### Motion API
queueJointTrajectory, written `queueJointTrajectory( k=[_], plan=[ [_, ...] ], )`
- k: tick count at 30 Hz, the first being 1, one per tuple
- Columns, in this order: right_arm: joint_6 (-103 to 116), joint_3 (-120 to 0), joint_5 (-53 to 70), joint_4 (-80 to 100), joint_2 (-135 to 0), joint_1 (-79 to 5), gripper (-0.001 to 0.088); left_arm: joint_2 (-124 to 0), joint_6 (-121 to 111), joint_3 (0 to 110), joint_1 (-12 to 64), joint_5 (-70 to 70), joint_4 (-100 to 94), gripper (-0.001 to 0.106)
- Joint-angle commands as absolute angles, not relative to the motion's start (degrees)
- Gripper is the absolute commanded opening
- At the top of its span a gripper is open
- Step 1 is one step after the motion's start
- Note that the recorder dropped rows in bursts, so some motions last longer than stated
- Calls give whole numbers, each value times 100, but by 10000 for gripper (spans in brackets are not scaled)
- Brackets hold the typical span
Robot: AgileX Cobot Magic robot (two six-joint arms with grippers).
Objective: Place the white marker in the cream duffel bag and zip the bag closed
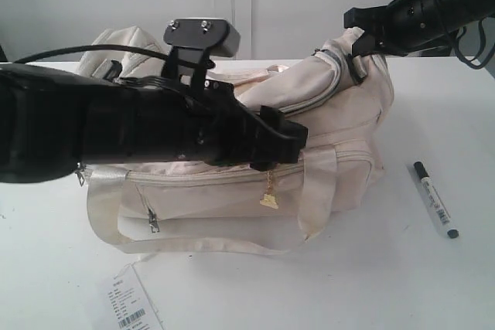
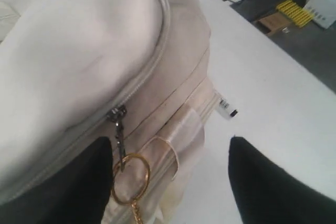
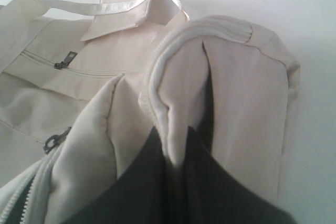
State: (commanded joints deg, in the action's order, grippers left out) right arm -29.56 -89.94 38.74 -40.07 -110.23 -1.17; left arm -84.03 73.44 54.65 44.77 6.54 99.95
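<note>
Girl: Marker first. Is the white marker [image 1: 435, 199] in the cream duffel bag [image 1: 232, 206] yet?
Boy: No. It lies flat on the table [image 1: 433, 284], beside the bag's right end, not touching it. Nobody holds it.
Girl: What are the arms doing?
Boy: The right end effector [image 3: 176, 150] is pinched tight on a fold of cloth at the bag's end. The left end effector [image 2: 173, 182] has its fingers wide apart, by the zip pull [image 2: 118, 121] and its gold ring [image 2: 131, 179], gripping nothing.
Girl: So what is left?
Boy: I think nearly all of it: pick up the marker, drop it in, then zip the bag shut.
</note>
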Motion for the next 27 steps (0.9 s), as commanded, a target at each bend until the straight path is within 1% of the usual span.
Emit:
queueJointTrajectory(
  k=[2, 5, 10, 13, 17, 27],
  plan=[
    [-2956, -8994, 3874, -4007, -11023, -117, 0, -8403, 7235, 5465, 4308, 1145, 9995, 659],
    [-2956, -8994, 3874, -4007, -11023, -117, 0, -8403, 6974, 5465, 4246, 1313, 9698, 652],
    [-2956, -8994, 3874, -4007, -11023, -117, 0, -8403, 5105, 5465, 4236, 1517, 7576, 643],
    [-2956, -8994, 3874, -4007, -11023, -117, 0, -8403, 4241, 5465, 4123, 1623, 6822, 644],
    [-2885, -8994, 3875, -4007, -11023, -117, 0, -8449, 4051, 5465, 3876, 1849, 6804, 644],
    [-2834, -8994, 3864, -4007, -11023, -117, 0, -8796, 4051, 5465, 3875, 1719, 7474, 644]
  ],
)
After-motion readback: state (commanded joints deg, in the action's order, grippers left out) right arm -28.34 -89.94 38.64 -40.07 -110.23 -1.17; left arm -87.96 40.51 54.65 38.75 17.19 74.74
